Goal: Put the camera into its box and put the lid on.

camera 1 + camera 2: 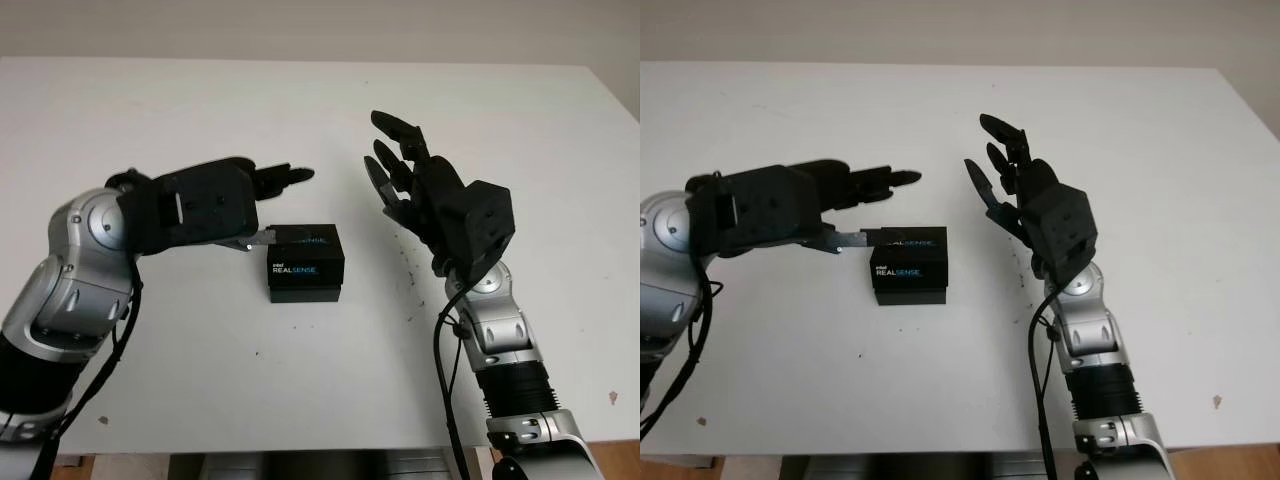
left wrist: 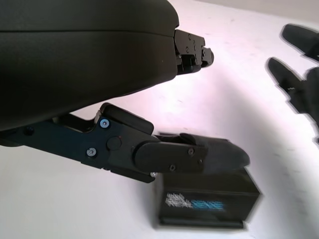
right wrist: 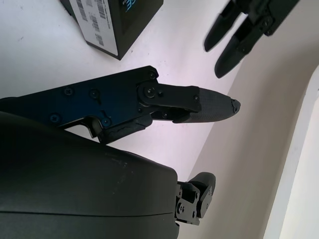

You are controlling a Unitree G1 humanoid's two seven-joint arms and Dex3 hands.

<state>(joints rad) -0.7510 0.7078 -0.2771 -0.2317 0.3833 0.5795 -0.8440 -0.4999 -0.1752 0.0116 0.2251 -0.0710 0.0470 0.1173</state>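
One box (image 1: 305,263) sits closed on the table (image 1: 520,120); you have the left hand (image 1: 215,205) open just beside it and the right hand (image 1: 415,190) open nearby, both empty. It looks light, rigid and smooth-sided, so grip its opposite side walls.

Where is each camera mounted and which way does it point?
Left eye and right eye: on the head, looking forward and down at the table; the left arm comes in from the left edge, the right arm from the bottom edge, the left hand over the box, the right hand open beside it.
Left wrist: at the left hand's shell, looking along its fingers at the box.
Right wrist: at the right hand, looking across its fingers toward the box.
All four views share the box.
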